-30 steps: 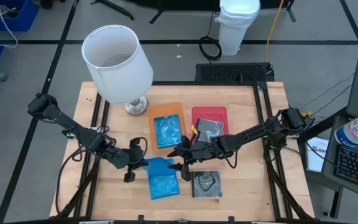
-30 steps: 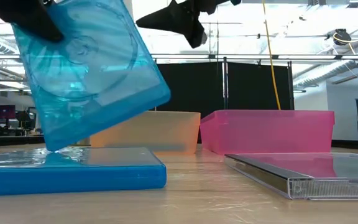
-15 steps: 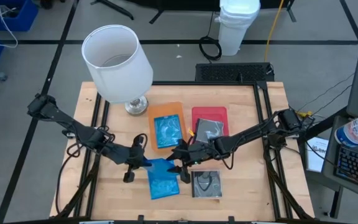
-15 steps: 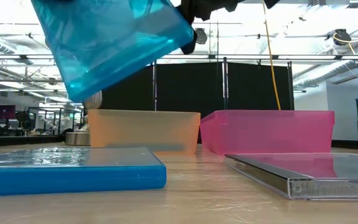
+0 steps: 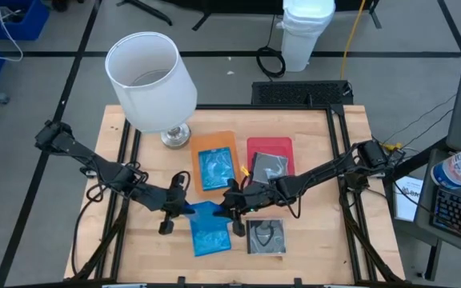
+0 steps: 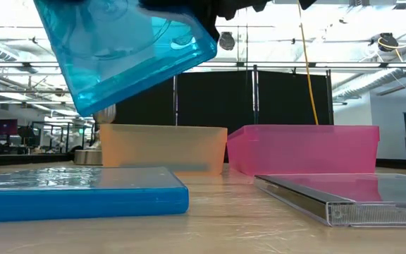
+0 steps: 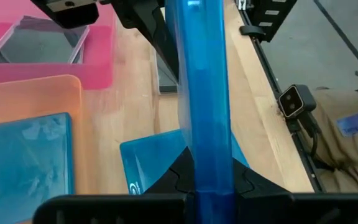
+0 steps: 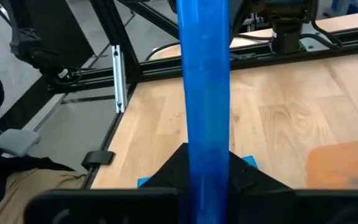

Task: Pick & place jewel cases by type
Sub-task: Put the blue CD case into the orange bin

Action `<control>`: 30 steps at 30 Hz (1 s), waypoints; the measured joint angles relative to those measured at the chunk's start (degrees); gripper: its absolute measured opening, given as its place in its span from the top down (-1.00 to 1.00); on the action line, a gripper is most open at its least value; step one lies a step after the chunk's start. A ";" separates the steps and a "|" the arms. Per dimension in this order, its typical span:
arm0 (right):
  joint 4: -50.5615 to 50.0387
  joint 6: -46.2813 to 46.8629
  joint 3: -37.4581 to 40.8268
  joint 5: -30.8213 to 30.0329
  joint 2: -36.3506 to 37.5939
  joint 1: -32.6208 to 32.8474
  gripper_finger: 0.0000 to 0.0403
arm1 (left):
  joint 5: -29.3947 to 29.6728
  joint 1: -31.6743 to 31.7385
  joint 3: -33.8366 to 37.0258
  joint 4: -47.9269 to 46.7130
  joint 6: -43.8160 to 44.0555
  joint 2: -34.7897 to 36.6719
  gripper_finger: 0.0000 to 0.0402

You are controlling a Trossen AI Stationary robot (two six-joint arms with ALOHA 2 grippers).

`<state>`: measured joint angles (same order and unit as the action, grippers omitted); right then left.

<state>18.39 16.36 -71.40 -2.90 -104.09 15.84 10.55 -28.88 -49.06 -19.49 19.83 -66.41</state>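
Handover: my left gripper [image 7: 207, 177] and right gripper [image 8: 207, 165] both clamp the translucent blue plastic jewel case [image 6: 122, 53]; left should release only once right's hold looks firm.

Two slim dark jointed arms, black cables

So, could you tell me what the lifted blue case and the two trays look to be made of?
Blue case: glossy translucent plastic, light passing through. Orange tray and pink tray: probably frosted, semi-translucent plastic, with a soft matte glow.
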 joint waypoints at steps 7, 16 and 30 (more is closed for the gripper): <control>-0.46 -1.62 -0.02 0.04 0.95 -0.15 0.90 | -0.22 -0.11 0.00 -0.23 0.79 2.93 0.57; -6.00 -5.48 -0.07 -2.42 5.72 -0.11 0.88 | -0.06 -0.84 0.00 -7.42 1.89 12.91 0.10; -11.99 -7.74 -0.11 -8.47 11.72 -2.93 0.84 | 10.70 -16.06 12.87 4.43 3.74 10.51 0.29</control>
<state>6.40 8.62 -71.50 -11.36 -92.38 12.91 21.25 -44.94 -36.19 -15.06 23.57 -55.90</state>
